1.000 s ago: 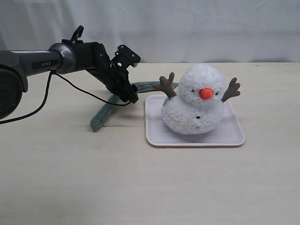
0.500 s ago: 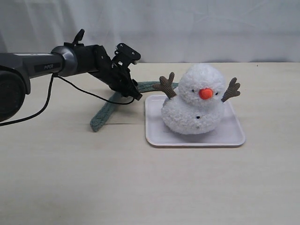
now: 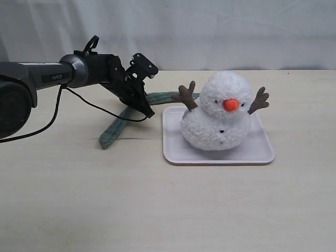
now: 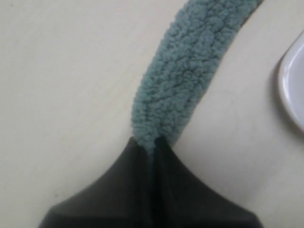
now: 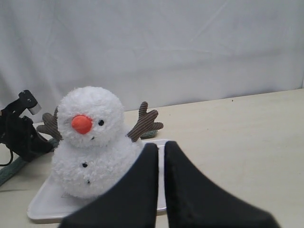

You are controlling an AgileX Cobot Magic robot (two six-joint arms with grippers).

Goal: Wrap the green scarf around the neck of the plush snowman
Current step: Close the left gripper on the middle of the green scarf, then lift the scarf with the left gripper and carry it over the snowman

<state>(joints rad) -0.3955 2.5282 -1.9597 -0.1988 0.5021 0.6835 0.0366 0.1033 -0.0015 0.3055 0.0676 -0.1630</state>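
Left wrist view: green scarf (image 4: 185, 80) between jaws

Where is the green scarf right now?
In the exterior view the green scarf lies on the table left of the white tray, running back behind the plush snowman; the left gripper pinches it partway along.

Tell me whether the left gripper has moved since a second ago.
Yes, slightly: the black left gripper has edged towards the white rectangular tray and shut on the sage-green knitted scarf.

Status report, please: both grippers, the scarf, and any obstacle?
Left gripper shut on green scarf; right gripper shut, empty. Scarf runs behind plush snowman, neck not wrapped. No obstacle seen.
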